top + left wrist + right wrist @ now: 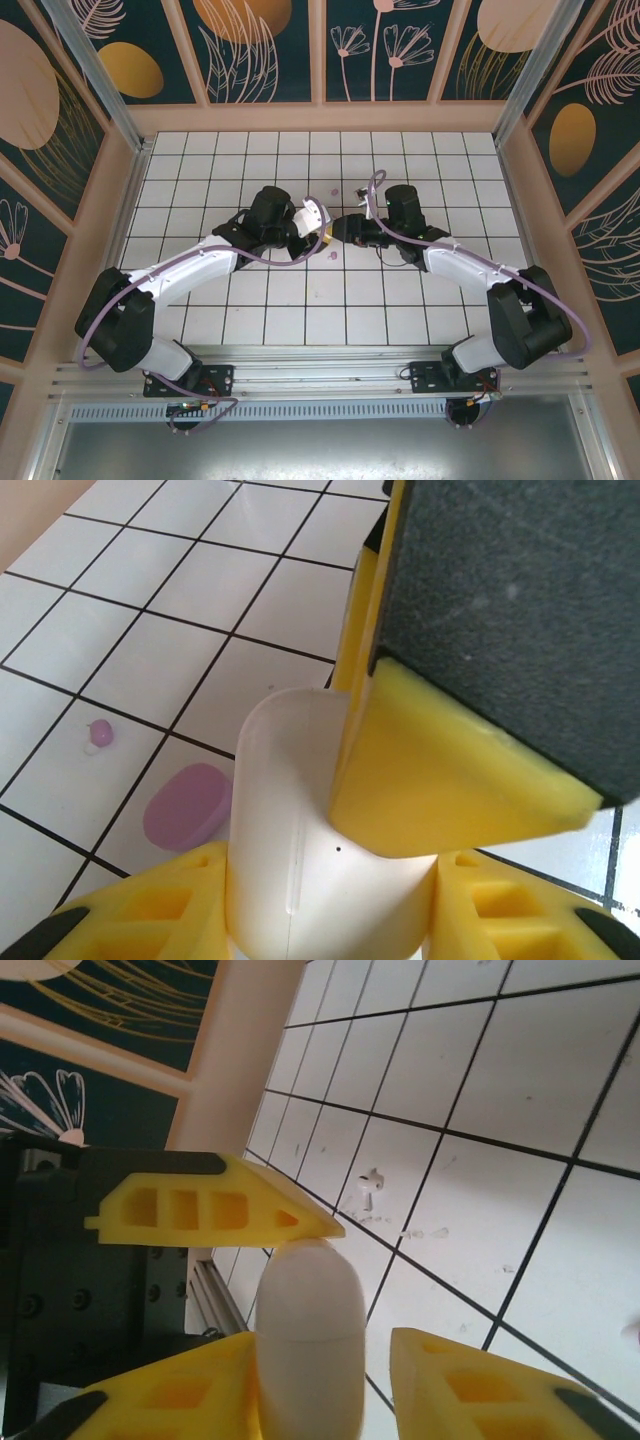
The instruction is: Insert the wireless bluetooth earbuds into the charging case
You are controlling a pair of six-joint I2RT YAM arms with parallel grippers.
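Between left pincer's [330,905] yellow plastic fingers [150,905]: smooth, rounded white case [285,810].

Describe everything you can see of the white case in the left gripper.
The white charging case is a smooth, glossy plastic pebble with rounded ends and a thin seam line, apparently closed. It is held above the tiled table, clamped between the yellow fingers of the left gripper. The right gripper straddles its far end, one finger touching it, a slit showing beside the other.
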